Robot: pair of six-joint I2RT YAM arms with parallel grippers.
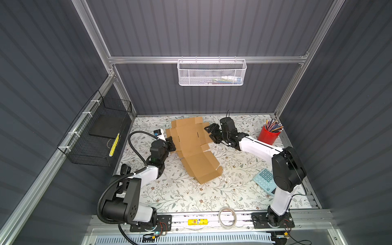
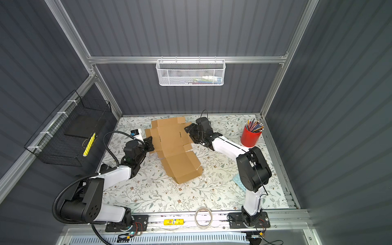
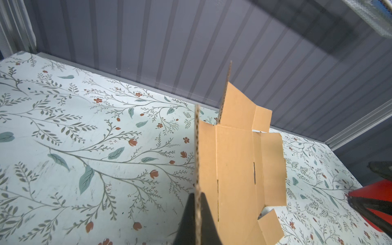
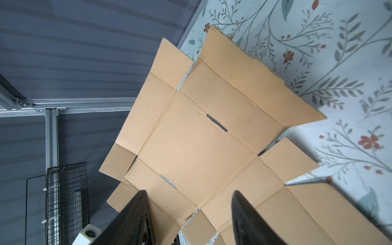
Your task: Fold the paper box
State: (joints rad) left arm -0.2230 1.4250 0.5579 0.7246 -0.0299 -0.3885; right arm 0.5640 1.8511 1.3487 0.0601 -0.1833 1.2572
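Observation:
The paper box is a brown die-cut cardboard sheet lying mostly unfolded at the back middle of the floral table, its near end curled up. My left gripper is at the sheet's left edge. In the left wrist view it is shut on a raised side flap, seen edge-on, of the paper box. My right gripper stands open at the sheet's right edge. In the right wrist view its jaws are wide apart above the paper box, gripping nothing.
A red cup of pencils stands at the back right. A light-blue calculator lies by the right arm. A tape roll sits on the front rail. A black wire basket hangs left, a white mesh basket on the back wall.

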